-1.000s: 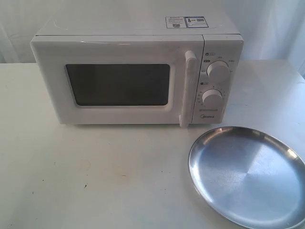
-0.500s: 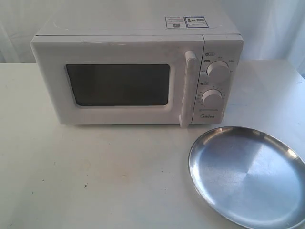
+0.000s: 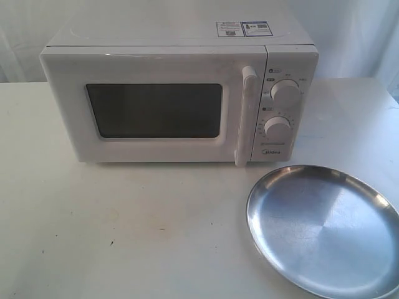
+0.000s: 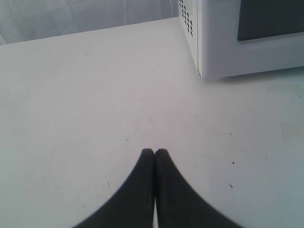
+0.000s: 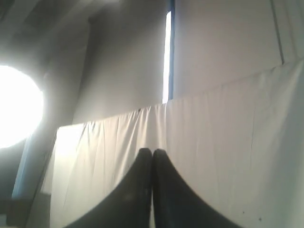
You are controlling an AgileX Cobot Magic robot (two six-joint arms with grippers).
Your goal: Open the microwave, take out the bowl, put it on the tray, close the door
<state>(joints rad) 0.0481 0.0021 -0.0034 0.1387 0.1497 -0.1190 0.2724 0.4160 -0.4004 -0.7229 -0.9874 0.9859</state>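
Note:
The white microwave (image 3: 181,93) stands at the back of the table, its door (image 3: 153,109) shut, the bar handle (image 3: 245,115) beside two round knobs. The steel tray (image 3: 324,227) lies bare at the front right. The bowl is hidden. Neither arm shows in the exterior view. My left gripper (image 4: 155,152) is shut with nothing in it, over bare tabletop, with a corner of the microwave (image 4: 228,42) ahead of it. My right gripper (image 5: 152,152) is shut on nothing and faces a white curtain (image 5: 228,156), off the table.
A white tabletop (image 3: 124,230) spreads before the microwave and left of the tray. A white curtain (image 3: 355,31) hangs behind. In the right wrist view a bright lamp (image 5: 14,107) glares.

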